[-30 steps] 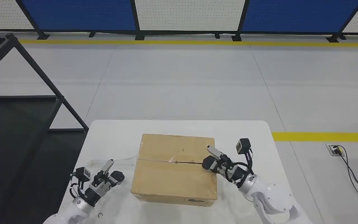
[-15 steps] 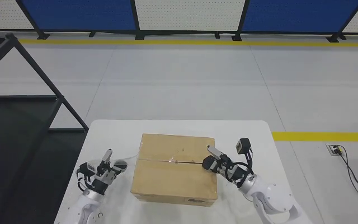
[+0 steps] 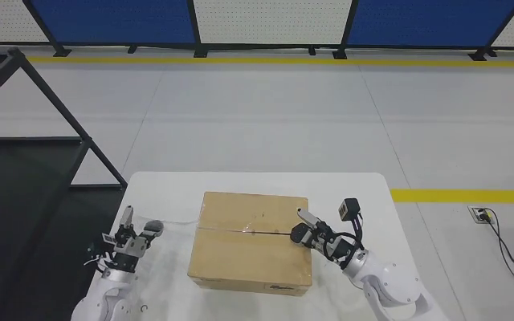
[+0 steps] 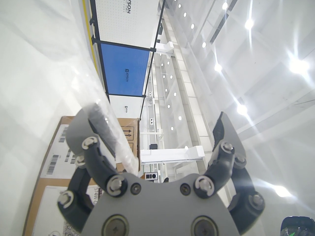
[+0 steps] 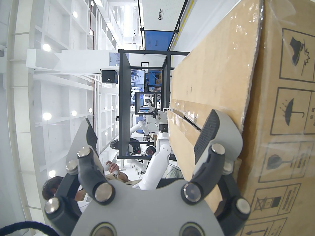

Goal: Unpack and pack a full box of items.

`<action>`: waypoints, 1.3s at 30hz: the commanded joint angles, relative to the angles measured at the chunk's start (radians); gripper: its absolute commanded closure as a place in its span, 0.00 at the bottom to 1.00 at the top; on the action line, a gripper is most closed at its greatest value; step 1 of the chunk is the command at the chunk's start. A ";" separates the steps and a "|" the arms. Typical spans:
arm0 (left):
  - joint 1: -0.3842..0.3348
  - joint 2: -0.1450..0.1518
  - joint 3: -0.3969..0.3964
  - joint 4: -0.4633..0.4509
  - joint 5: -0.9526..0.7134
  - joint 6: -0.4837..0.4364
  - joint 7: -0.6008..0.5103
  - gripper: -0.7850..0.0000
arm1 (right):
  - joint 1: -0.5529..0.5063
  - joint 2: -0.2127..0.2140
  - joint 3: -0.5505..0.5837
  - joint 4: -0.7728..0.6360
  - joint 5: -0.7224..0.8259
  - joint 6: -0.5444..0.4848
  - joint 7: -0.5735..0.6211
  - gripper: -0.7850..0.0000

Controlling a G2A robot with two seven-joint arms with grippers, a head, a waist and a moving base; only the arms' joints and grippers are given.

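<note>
The seam (image 3: 241, 231) atop the cardboard box (image 3: 250, 257) runs 9 to 3 o'clock; the right hand (image 3: 299, 225), released, sits at its 3 o'clock end, the left hand (image 3: 139, 221), also released, farther off.

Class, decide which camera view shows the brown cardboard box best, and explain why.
The top view: the whole brown cardboard box shows, lid seam included. The right wrist view gives one end with printed symbols and the lid edge-on; the left wrist view, part of a labelled side.

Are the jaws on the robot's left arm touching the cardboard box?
Apart. In the top view table with a strip of clear film over it lies between the left gripper, jaws open, and the cardboard box.
</note>
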 commanded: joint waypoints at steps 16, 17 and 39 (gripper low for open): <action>0.058 -0.009 -0.124 -0.125 -0.028 -0.083 0.005 0.00 | 0.000 0.000 0.000 0.000 0.000 0.000 0.000 0.00; 0.062 -0.009 -0.131 -0.136 -0.023 -0.085 0.006 0.00 | 0.000 0.000 0.000 0.000 0.000 0.000 0.000 0.00; 0.084 -0.025 -0.194 -0.264 0.037 -0.065 0.000 0.00 | 0.043 -0.015 -0.055 -0.013 -0.048 0.114 -0.054 0.00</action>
